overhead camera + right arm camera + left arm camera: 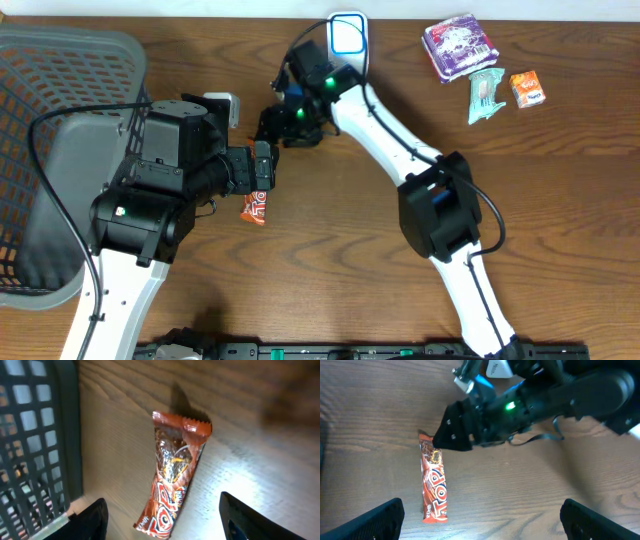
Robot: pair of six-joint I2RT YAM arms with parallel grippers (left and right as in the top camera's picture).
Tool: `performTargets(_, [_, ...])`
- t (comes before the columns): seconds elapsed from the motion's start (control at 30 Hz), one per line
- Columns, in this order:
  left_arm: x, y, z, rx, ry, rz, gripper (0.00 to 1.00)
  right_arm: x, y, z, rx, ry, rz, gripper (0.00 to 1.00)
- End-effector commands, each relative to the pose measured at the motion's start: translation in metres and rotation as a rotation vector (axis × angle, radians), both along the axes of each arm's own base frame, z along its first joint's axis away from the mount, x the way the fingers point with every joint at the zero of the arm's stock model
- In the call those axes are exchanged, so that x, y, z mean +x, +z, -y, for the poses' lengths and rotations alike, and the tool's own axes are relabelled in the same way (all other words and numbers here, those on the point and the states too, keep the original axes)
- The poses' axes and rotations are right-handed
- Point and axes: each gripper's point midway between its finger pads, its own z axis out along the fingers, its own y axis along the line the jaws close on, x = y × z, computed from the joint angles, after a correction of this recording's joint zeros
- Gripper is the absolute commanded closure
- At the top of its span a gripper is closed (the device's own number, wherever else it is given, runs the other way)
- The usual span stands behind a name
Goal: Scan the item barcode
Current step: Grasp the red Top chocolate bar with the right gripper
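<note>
Overhead: red candy bar [256,208] lies flat on surface [330,270], just beside left fingers [263,168]; right fingers [270,128] near, past them.
L wrist: left fingers [482,505] spread wide, empty; candy bar [433,485] on surface, right fingers [451,435] over its top end.
R wrist: right fingers [162,500] released, either side of candy bar [172,480] w/o touching; basket [30,435] at left.

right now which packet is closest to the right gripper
The red candy bar, lying flat just below the right gripper. The purple pack, teal pack and small orange pack sit grouped together, far from it.
</note>
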Motion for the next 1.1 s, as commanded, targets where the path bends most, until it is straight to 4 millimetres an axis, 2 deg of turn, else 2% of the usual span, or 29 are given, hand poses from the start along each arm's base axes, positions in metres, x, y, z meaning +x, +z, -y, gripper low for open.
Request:
performTargets(0.0, [0.002, 0.007, -0.002, -0.003, 0.016, 0.015, 0.00, -0.011, -0.018, -0.003, -0.092, -0.116, -0.069, 0.34])
performTargets(0.33, [0.002, 0.007, -0.002, -0.003, 0.016, 0.015, 0.00, -0.039, -0.052, -0.025, -0.121, -0.171, -0.120, 0.35])
performTargets(0.5, [0.002, 0.007, -0.002, -0.003, 0.016, 0.015, 0.01, -0.046, -0.065, -0.032, -0.114, -0.198, -0.140, 0.41])
performTargets(0.6, [0.002, 0.007, -0.002, -0.003, 0.016, 0.015, 0.01, -0.045, -0.072, -0.028, -0.132, -0.207, -0.125, 0.54])
performTargets(0.67, [0.002, 0.007, -0.002, -0.003, 0.016, 0.015, 0.01, -0.043, -0.077, -0.022, -0.170, -0.226, -0.107, 0.74])
performTargets(0.73, [0.002, 0.007, -0.002, -0.003, 0.016, 0.015, 0.01, -0.041, -0.077, -0.020, -0.173, -0.230, -0.106, 0.85])
performTargets(0.77, [0.002, 0.007, -0.002, -0.003, 0.016, 0.016, 0.01, -0.039, -0.077, -0.018, -0.173, -0.234, -0.107, 0.95])
performTargets(0.8, [0.002, 0.007, -0.002, -0.003, 0.016, 0.015, 0.01, -0.037, -0.077, -0.016, -0.173, -0.239, -0.106, 0.99])
performTargets(0.93, [0.002, 0.007, -0.002, -0.003, 0.016, 0.015, 0.01, -0.027, -0.078, -0.004, -0.181, -0.227, -0.084, 0.99])
performTargets(1.07, [0.002, 0.007, -0.002, -0.003, 0.016, 0.016, 0.01, -0.013, -0.072, 0.022, -0.218, -0.233, -0.060, 0.99])
